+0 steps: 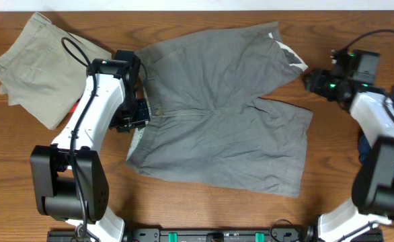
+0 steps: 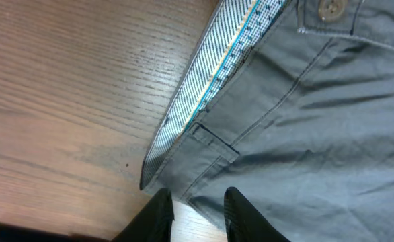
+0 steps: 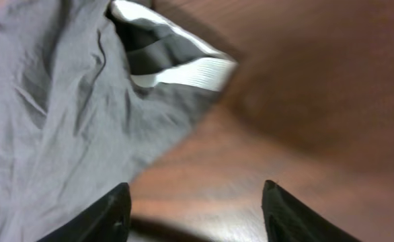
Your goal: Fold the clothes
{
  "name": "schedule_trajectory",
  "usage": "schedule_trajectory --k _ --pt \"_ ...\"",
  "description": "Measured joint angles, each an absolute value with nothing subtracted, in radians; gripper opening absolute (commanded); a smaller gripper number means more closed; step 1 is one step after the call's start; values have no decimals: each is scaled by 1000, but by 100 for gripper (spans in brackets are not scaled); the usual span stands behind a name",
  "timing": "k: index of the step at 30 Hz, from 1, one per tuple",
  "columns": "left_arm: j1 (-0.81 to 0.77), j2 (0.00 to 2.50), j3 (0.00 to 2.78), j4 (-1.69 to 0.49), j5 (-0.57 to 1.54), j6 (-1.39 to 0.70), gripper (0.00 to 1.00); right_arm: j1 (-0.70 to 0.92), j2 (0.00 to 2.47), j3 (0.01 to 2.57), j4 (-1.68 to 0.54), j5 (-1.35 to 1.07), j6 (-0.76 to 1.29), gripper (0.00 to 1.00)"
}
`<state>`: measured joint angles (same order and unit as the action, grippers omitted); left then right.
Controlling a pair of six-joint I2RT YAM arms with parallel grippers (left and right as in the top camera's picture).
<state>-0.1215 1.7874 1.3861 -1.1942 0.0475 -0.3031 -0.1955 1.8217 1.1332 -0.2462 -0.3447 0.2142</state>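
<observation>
Shorts (image 1: 217, 114) lie flat, right tool (image 3: 197, 187) spread wide near them, left tool (image 2: 197, 196) narrowly parted, both empty

Left arm (image 1: 97, 101) white-shelled, black joints, black cable (image 1: 65, 42); right claw (image 3: 195, 191) black.

Overhead: left arm (image 1: 96, 107) hides grey shorts (image 1: 224, 121) waistband at 9 o'clock. Red scrap (image 1: 75, 107) beside arm: too small to identify. Navy garment (image 1: 366, 146) at 3 o'clock: cut by edge, part-masked by right arm (image 1: 375, 111). Left gripper (image 2: 197, 196), right gripper (image 3: 197, 191): finger bases cut at 6 o'clock. Right wrist view blurred.
</observation>
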Motion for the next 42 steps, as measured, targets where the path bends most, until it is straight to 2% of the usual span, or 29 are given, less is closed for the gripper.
schedule_trajectory --k 8,10,11,12,13,14,21,27,28,30,31,32,34,38,42 --pt "-121 1787 1386 -1166 48 -311 29 -101 2026 1132 110 -350 265 64" --pt "-121 1787 1386 -1164 48 -311 29 -92 2061 1132 170 -332 282 57" --pt "-121 1787 1386 -1163 48 -311 29 -87 2081 1132 199 -322 292 50" --pt "-121 1787 1386 -1163 48 -311 29 -85 2101 1132 220 -317 303 33" --pt "-121 1787 1386 -1162 48 -311 29 -84 2109 1133 234 -316 305 12" --pt "-121 1787 1386 -1162 48 -311 29 -84 2113 1138 229 -304 312 1" --pt "-121 1787 1386 -1162 49 -311 29 -97 2094 1171 40 -271 333 1" --pt "-121 1787 1386 -1161 49 -311 30 -192 2014 1169 -204 -224 334 1" --pt "-121 1787 1386 -1160 49 -311 30 -212 2003 1169 -238 -210 334 7" --pt "-121 1787 1386 -1158 48 -310 43 -244 1981 1164 -294 -183 342 34" --pt "-121 1787 1386 -1158 48 -308 48 -257 1970 1161 -311 -181 344 39" --pt "-121 1787 1386 -1158 48 -311 54 -264 1960 1160 -327 -178 340 42" --pt "-121 1787 1386 -1157 48 -312 60 -272 1934 1151 -358 -186 329 45" --pt "-121 1787 1386 -1161 49 -316 67 -269 1835 1139 -500 -214 310 48" --pt "-121 1787 1383 -1158 61 -315 69 -269 1665 1137 -756 -226 304 55"
